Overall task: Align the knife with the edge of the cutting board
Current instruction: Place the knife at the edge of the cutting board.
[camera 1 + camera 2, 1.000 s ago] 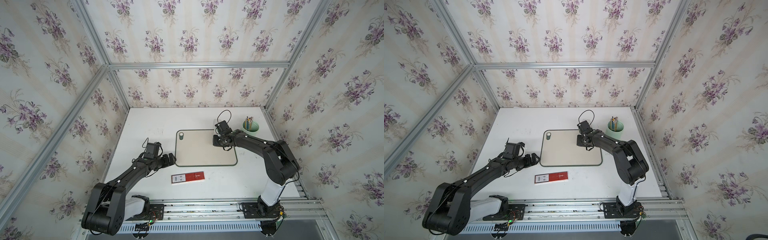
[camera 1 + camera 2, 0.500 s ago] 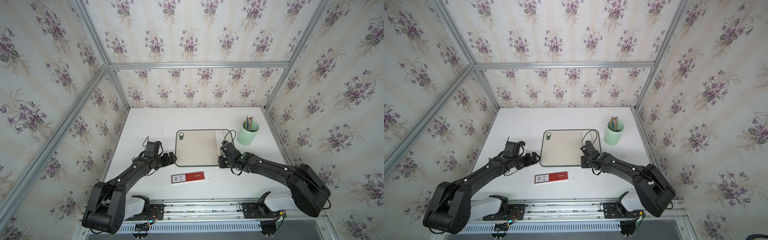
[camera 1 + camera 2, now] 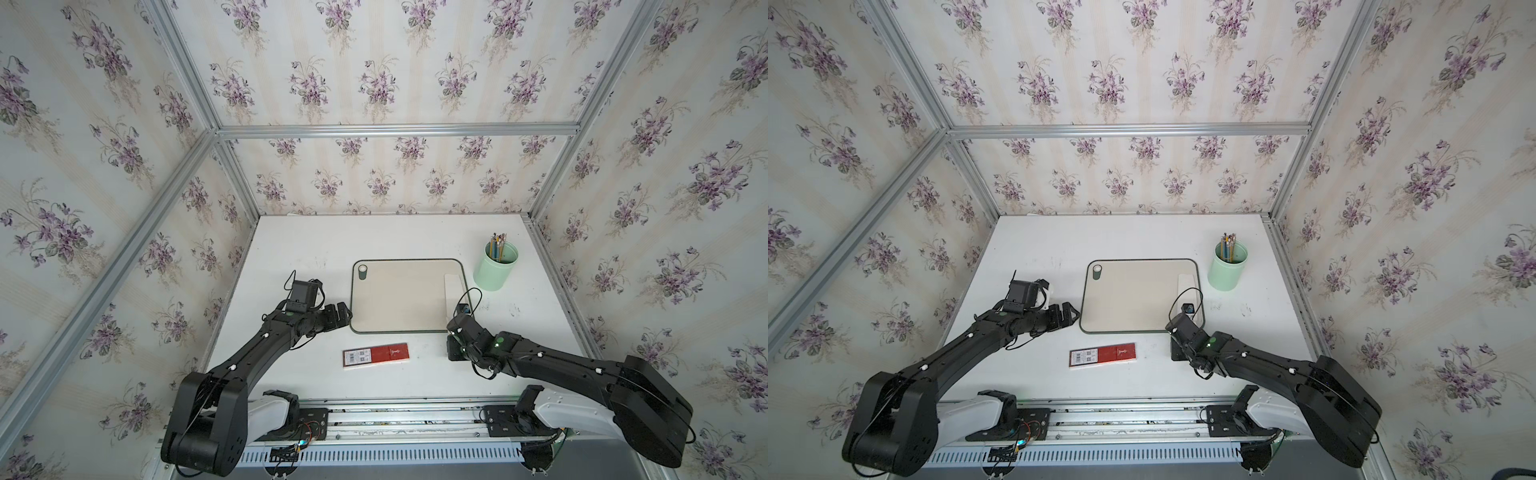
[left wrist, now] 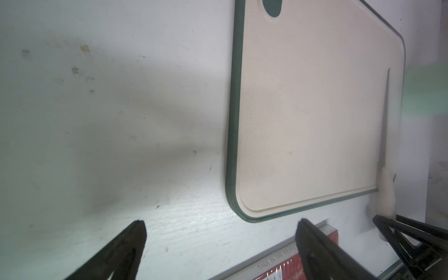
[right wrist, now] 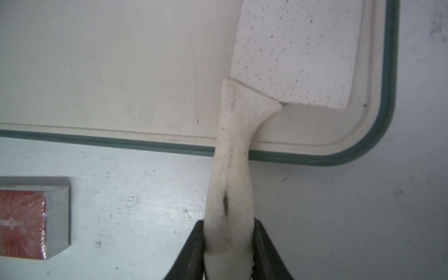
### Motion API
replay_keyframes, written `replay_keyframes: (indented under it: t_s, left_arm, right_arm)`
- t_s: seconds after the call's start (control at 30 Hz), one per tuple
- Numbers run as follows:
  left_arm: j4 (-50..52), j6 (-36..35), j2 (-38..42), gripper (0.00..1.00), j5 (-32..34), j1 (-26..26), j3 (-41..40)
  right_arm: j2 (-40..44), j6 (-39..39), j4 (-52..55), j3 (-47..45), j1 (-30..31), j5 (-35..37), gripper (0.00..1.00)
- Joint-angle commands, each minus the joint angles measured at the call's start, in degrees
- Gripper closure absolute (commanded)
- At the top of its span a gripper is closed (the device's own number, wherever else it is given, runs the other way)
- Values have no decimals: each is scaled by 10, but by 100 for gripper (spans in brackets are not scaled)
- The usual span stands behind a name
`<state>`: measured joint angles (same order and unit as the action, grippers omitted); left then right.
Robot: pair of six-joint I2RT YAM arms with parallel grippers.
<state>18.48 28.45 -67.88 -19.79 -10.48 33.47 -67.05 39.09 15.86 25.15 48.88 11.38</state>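
Observation:
The beige cutting board point(image 3: 399, 299) point(image 3: 1133, 299) with its dark green rim lies flat at mid-table. The off-white knife point(image 5: 295, 53) rests with its broad blade point(image 3: 453, 289) flat on the board beside the right rim, roughly parallel to it. Its pale handle point(image 5: 230, 169) crosses the board's near edge close to the corner. My right gripper point(image 5: 229, 223) is shut on the end of the handle, just off the board. My left gripper point(image 4: 220, 222) point(image 3: 343, 311) stands open and holds nothing, just off the board's near left corner point(image 4: 252, 218).
A flat red box with a barcode label point(image 3: 376, 354) point(image 3: 1102, 355) lies in front of the board, between the two grippers. A mint green cup of pencils point(image 3: 495, 266) stands just right of the board's far corner. Enclosure walls surround the table.
My right arm has drawn back from the board's far right part to its near right corner, bringing the knife along the right edge. The left arm has not moved.

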Motion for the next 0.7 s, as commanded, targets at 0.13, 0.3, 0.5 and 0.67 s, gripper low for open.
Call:
replay_keyframes:
  t_s: [0.13,0.3,0.5,0.67]
  left_arm:
    - [1,-41,70,0,72,1,-24]
    - [-11,-43,94,0,65,1,-39]
    - [-19,-41,117,0,63,0,-51]
    - [-20,-39,109,1,62,1,-50]
  right_arm:
    - [-5,24,25,-3,34,11,100]
    - [-9,38,35,-5,48,17,100]
    - [-17,49,50,-1,48,20,100]
    - [-6,57,57,-2,48,21,100]
